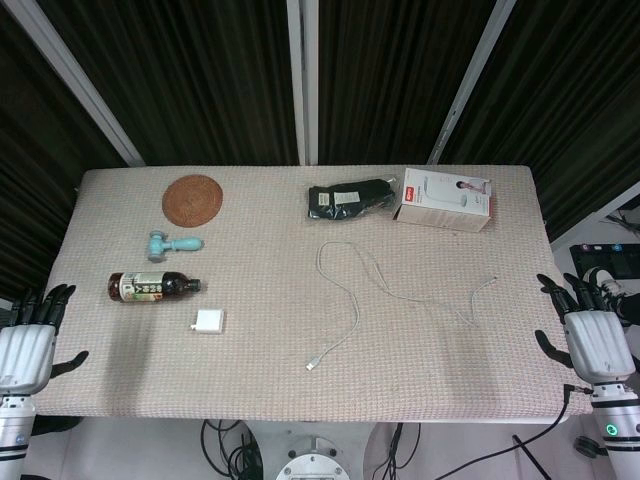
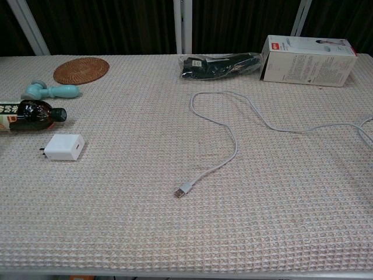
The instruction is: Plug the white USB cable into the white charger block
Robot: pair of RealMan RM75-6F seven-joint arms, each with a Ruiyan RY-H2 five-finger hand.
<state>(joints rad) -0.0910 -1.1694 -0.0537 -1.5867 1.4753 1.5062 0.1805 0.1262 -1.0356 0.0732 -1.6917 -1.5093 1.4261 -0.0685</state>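
Observation:
The white charger block (image 1: 208,321) (image 2: 64,147) lies flat on the table's left side, just below a dark bottle. The white USB cable (image 1: 352,290) (image 2: 232,134) snakes across the middle, and its USB plug (image 1: 312,365) (image 2: 182,191) rests near the front centre. My left hand (image 1: 30,340) hovers off the table's left front corner, fingers spread, holding nothing. Beyond the right edge, my right hand (image 1: 588,325) is likewise spread and empty. Neither hand shows in the chest view.
A dark bottle (image 1: 152,287) lies left, with a teal handled tool (image 1: 168,244) and a round woven coaster (image 1: 192,199) behind it. At the back sit a black pouch (image 1: 348,199) and a white product box (image 1: 446,199). The table is covered by a beige waffle cloth (image 1: 300,390).

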